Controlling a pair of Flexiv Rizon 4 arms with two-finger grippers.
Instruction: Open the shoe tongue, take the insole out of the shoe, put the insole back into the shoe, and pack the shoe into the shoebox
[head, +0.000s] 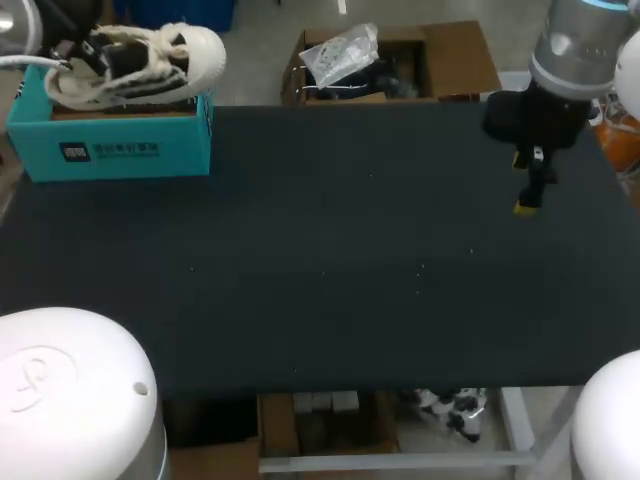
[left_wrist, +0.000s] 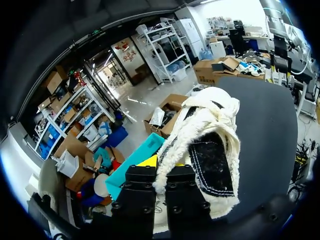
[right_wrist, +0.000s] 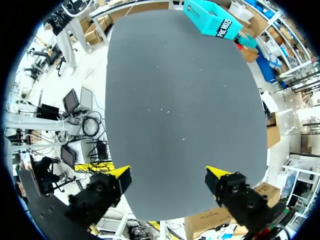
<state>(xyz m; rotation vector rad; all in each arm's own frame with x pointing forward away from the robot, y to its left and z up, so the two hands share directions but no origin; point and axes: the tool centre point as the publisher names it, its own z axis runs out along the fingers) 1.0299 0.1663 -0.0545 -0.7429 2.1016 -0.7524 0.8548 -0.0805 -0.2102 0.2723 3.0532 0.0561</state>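
While the white fleecy low shoe with black panels (head: 140, 60) is held in the air above the open teal cardboard shoebox (head: 110, 150), all of it is above the rim, so packing looks nearly but not fully done. The box sits at about ten o'clock on the black matte table (head: 320, 280), the shoe's toe pointing toward three o'clock.

Seen from the left wrist, the left gripper (left_wrist: 160, 171) is right at the shoe's fleece collar, which spills over it. It grips the shoe.

The shoe will probably feel light, with a soft upper that folds and squashes. The fleece gives under pressure, so a pinch there may slip. The sole edge or the heel wall looks like the firmer place to hold. The cardboard box is likely light too and may slide if pushed.

At about two o'clock the right gripper (right_wrist: 167, 174) hangs above bare table, spread wide and holding nothing.
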